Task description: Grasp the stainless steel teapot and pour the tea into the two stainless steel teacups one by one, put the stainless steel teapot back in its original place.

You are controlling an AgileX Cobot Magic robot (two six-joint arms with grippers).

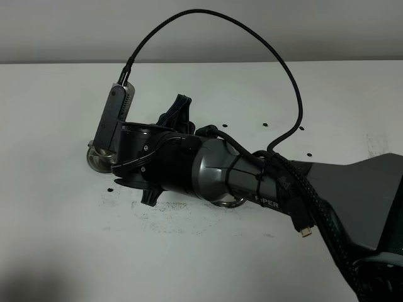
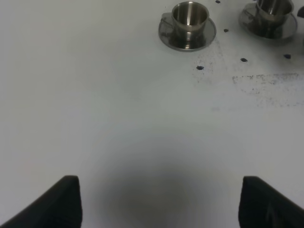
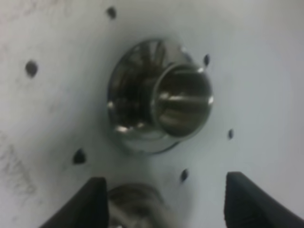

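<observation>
We judge pouring not yet begun: the right tool (image 3: 164, 190), jaws wide, hangs over one teacup (image 3: 183, 99) with a blurred steel shape, probably the teapot (image 3: 135, 202), between them, not yet gripped; both pours and the return are left.

The right arm's widest part is a smooth grey metal cylindrical sleeve (image 1: 211, 170), with matte black housings on either side of it. Just beside the sleeve, a black link carries small white lettering (image 1: 267, 200) that reads PIPER. A thin black braided cable (image 1: 195, 9) arcs above the sleeve to a slim silver-grey camera bar (image 1: 113, 123), and a brass-coloured plug (image 1: 306, 233) sits on the wiring below the sleeve. The left gripper (image 2: 159, 209) and right gripper (image 3: 164, 209) have blunt, matte black wedge fingers (image 2: 52, 204).
</observation>
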